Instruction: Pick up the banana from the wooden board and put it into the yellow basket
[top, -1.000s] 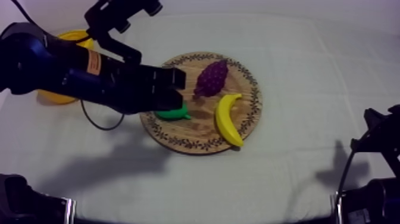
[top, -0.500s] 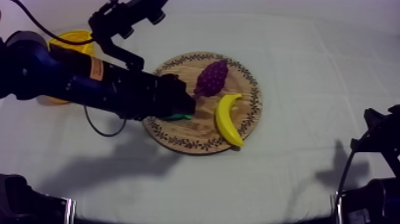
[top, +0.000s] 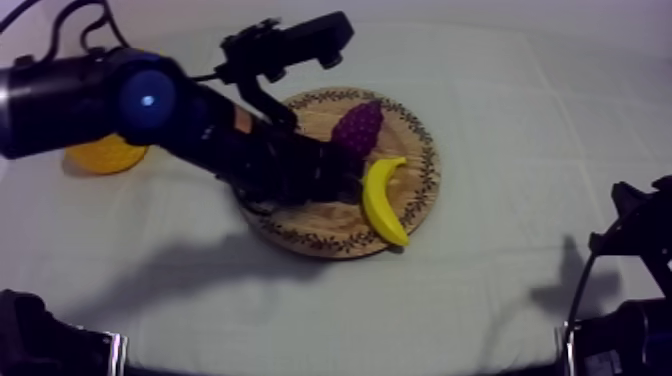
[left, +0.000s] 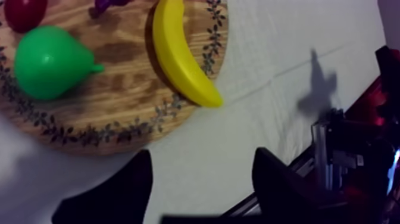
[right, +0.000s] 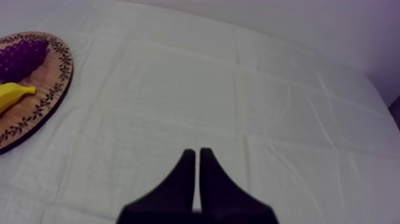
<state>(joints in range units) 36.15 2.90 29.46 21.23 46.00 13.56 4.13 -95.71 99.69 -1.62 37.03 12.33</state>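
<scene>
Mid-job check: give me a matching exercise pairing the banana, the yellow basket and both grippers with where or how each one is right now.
Column 1
1. banana
2. yellow basket
3. left gripper
4. right gripper

Column 2
A. shut, above bare cloth
B. lying on the wooden board next to the grapes
C. open, nothing between its fingers
D. on the cloth, off the board

Pairs: 1-B, 2-D, 3-C, 4-A
</scene>
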